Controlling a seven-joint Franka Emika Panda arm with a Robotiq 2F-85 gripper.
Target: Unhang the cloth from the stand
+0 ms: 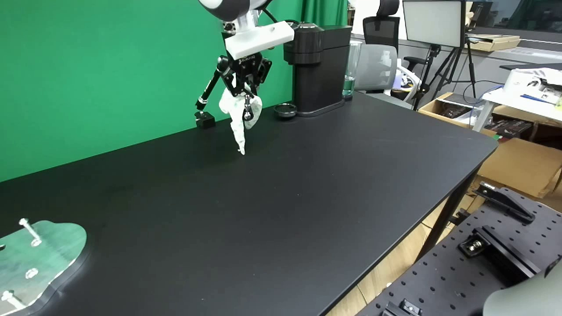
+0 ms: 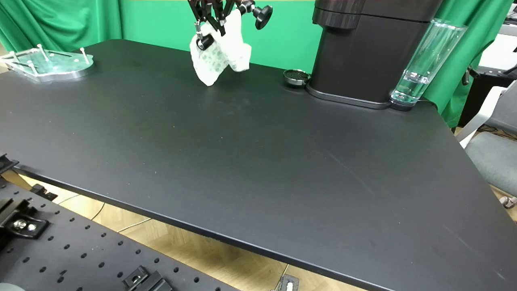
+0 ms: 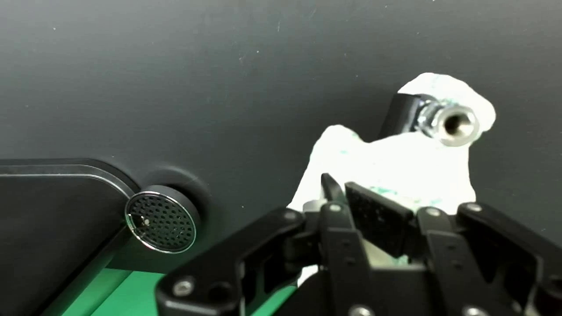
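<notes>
The cloth (image 1: 238,125) is white with faint green print and hangs in folds above the black table at the back; it also shows in an exterior view (image 2: 211,62) and the wrist view (image 3: 395,162). The stand is a black jointed arm (image 1: 212,89) with a dark block at its foot and a metal end piece (image 3: 452,125) that lies against the cloth. My gripper (image 1: 246,91) is at the cloth's upper part. In the wrist view its fingertips (image 3: 338,181) almost meet, with cloth between and behind them. Where the cloth rests on the stand is hidden.
A black coffee machine (image 1: 322,70) with a transparent water tank (image 2: 424,64) stands beside the cloth. A small round drip tray (image 3: 161,221) sits at its foot. A transparent pegged board (image 2: 52,64) lies at the table's far end. A green wall is behind.
</notes>
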